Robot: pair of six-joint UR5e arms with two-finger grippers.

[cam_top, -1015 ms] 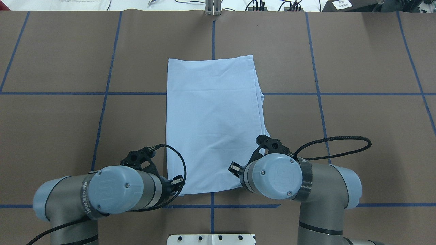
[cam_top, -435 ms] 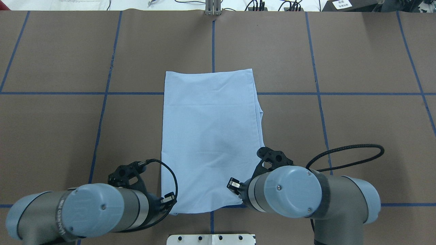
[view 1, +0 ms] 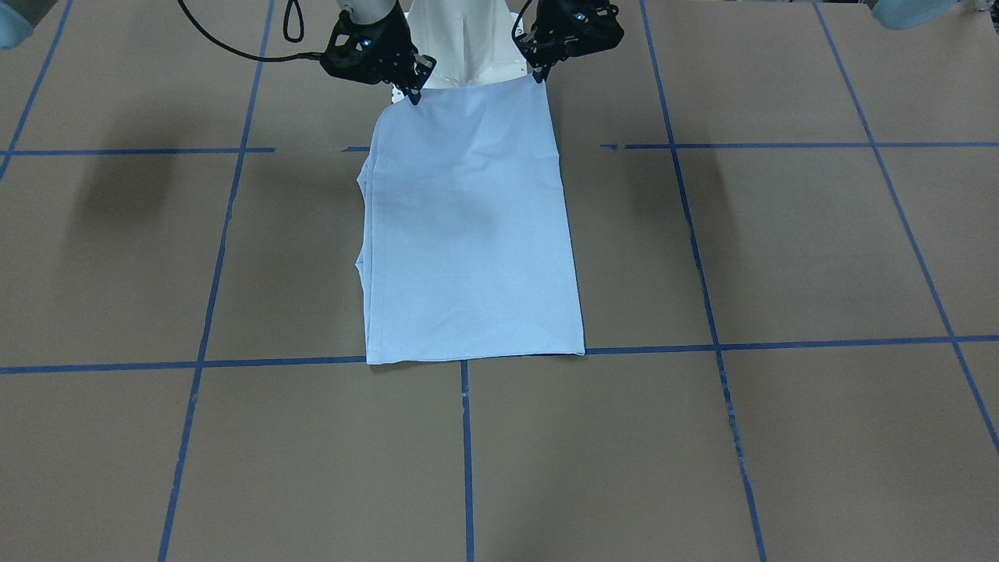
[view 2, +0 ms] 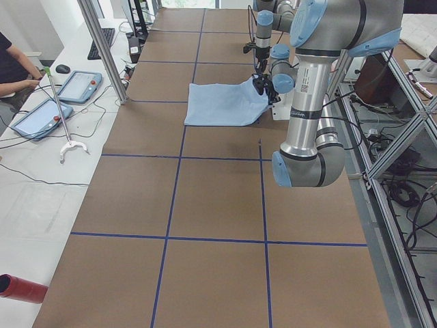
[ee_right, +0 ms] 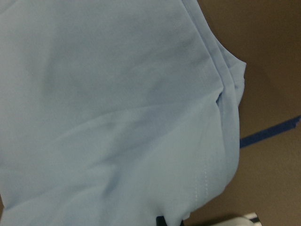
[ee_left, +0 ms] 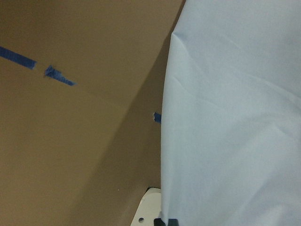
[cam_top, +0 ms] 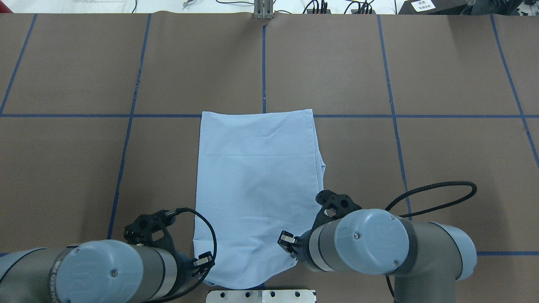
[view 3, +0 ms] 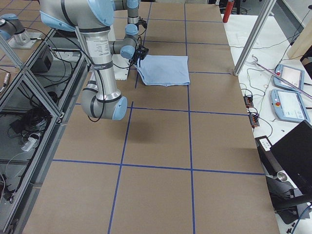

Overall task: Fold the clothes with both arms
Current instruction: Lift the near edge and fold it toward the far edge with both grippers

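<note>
The light blue T-shirt (cam_top: 257, 181) lies folded into a long rectangle, its far edge on a blue tape line. No print or collar shows. My left gripper (view 1: 538, 76) is shut on the near left corner and my right gripper (view 1: 411, 95) on the near right corner. Both corners are raised a little over the white base plate (cam_top: 261, 296). In the overhead view the wrists hide most of both grippers. The wrist views show cloth close up, on the left (ee_left: 235, 117) and on the right (ee_right: 108, 108), with layered edges on the right side.
The brown table (cam_top: 442, 168) carries a grid of blue tape lines. My right arm's black cable (cam_top: 438, 198) loops over the table. An operator's tablets (view 2: 78, 85) and a metal pole (view 2: 102, 48) stand at the far side.
Both arms have drawn back toward the robot base with the T-shirt's near corners. The whole T-shirt has slid toward the robot, and its far edge now lies on the tape line.
</note>
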